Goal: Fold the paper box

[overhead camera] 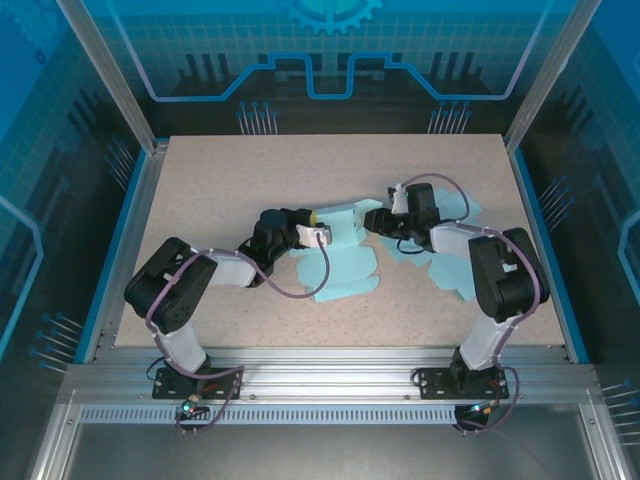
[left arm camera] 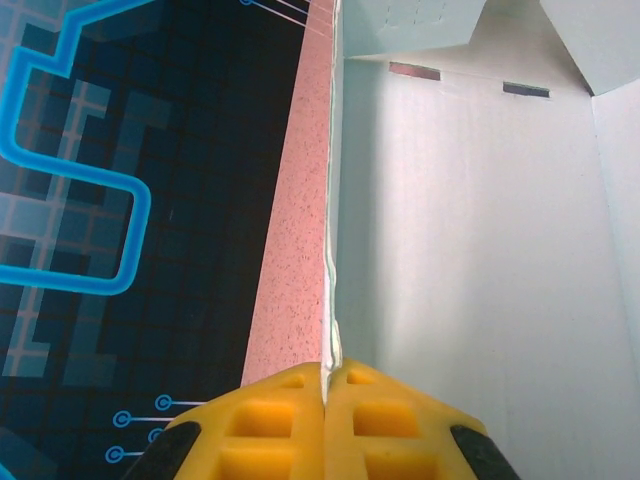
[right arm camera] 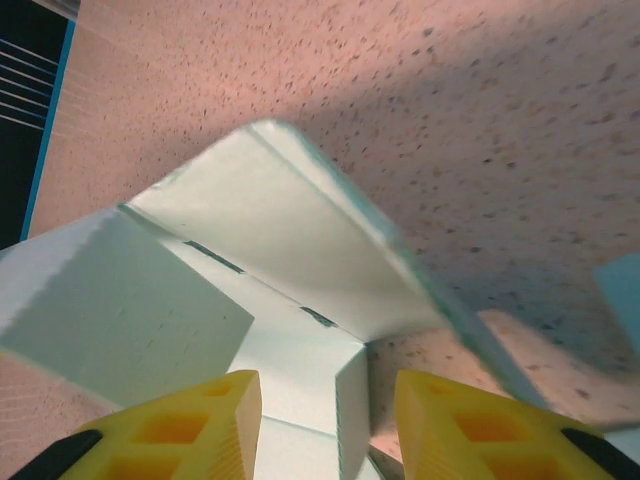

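At the box's back wall, near its left end, our left claw is pinched shut on the thin upright edge of the pale-blue paper box, and the panel's inner face runs away from the fingertips. At the box's right side, our right claw stands open, its yellow fingers apart with a raised corner in the gap. Both arms lie low and bent, wrists turned in toward the box. It sits mid-worktop between them, with flaps spread flat.
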